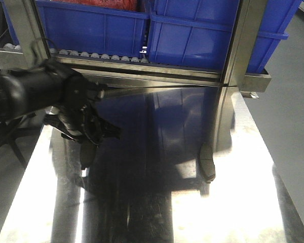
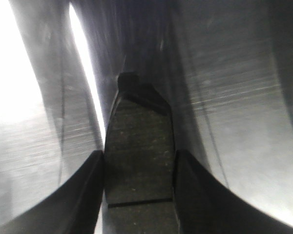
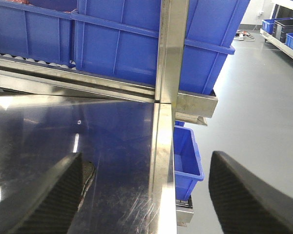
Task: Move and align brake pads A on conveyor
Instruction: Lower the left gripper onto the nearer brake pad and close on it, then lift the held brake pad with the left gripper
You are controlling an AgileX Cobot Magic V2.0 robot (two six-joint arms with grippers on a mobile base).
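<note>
Rack [image 1: 244, 61] with blue bins [image 1: 192, 30] stands behind both claws. Steel worktop [image 1: 157, 217] lies beneath them, with strong glare and the bins mirrored in it. Left arm [image 1: 35, 91] reaches in from the left, low over the worktop.

Left claw [image 2: 138, 161]: fingers [image 2: 83, 195] clamped on pad [image 2: 136, 131], one against each long edge. Pad runs lengthwise between them. Its groove crosses near the claw's base, and the black backing end pokes past the tips. Pad is clear of the worktop.

Right claw [image 3: 151, 161]: jaws spread wide, holding nothing. Inner finger is well left of the worktop's right edge, outer finger over the floor. Small bin [image 3: 188, 156] sits below that edge, between the fingers.

Front view: curved grey shape [image 1: 206, 162] on the worktop, well right of the left claw. Pad-like, but too blurred to confirm
</note>
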